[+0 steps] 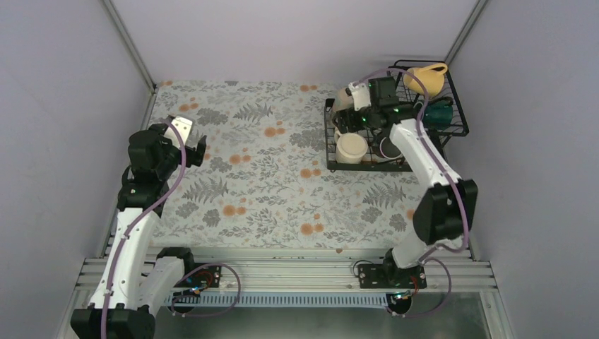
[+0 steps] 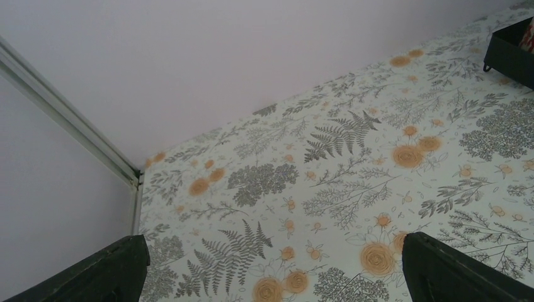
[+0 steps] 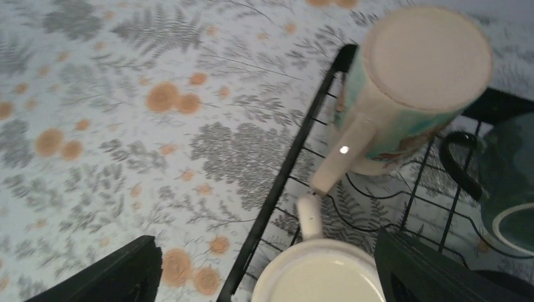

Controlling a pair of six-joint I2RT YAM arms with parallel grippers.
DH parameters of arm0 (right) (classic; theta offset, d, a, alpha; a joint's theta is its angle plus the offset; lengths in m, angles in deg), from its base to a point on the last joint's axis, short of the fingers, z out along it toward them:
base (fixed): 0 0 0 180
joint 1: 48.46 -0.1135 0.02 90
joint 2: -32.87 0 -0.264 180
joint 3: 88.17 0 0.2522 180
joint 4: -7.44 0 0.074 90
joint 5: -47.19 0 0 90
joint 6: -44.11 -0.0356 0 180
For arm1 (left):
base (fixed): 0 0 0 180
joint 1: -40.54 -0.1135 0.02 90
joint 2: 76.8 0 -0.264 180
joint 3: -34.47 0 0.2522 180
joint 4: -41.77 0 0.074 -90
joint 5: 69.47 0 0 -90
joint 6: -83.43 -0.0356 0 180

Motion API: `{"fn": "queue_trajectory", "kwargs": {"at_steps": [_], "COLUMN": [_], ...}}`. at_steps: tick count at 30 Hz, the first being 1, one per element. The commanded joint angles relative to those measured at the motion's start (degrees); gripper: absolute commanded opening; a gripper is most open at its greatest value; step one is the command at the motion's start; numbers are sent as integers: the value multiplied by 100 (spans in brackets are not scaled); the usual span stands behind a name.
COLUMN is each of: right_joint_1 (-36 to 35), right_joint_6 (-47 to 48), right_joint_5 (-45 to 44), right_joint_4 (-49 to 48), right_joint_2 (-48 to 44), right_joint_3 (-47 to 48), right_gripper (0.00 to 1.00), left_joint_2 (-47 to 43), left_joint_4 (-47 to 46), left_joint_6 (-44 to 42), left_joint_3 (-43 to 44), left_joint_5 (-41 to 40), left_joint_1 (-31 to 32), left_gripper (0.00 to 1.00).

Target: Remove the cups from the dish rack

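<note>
Floral tablecloth (image 1: 268,183), lilac walls (image 1: 297,35), alu rail (image 1: 282,272)

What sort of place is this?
Likely a lab test booth, not a home kitchen: plain walls box in a floral-clothed table, with two robot arms bolted to a metal rail.

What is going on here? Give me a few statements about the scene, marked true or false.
The yellow cup lies in the raised basket of the dish rack. True.
The left tool grips a cup. False: it is open and empty, over the tablecloth.
The right tool is open above a cream cup in the rack. True.
One cup stands on the tablecloth outside the rack. False: every cup in view is in the rack.
</note>
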Motion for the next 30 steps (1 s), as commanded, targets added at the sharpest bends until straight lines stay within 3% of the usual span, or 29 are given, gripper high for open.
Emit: {"fn": "queue_trajectory", "kwargs": {"at_steps": [1,8,14,21,30], "right_joint_1": [-91,-307,-427,-428,-429], "right_joint_6": [-453,-651,-721,-751,-818], "right_joint_5": [-1118,-1604,-1784,-2205,-2135], "right_joint_4": [136,566,552,340,448], "right_joint_2": [672,1803,2076,1859,2539], "right_joint_3": [754,1792,1710,1316,1745], "right_gripper": [85,78,66,63,55], "left_joint_2": [-46,222,316,446,620], "left_joint_4": [-66,-213,-289,-424,-518], "left_joint_6": [-88,-32,14,36,87], "left_joint_3": [32,-92,-119,-215,-246], "left_joint_5": [-108,-146,-177,-138,-60], "left_joint_1": [14,14,14,14,13], "left_gripper": [100,100,100,100,100]}}
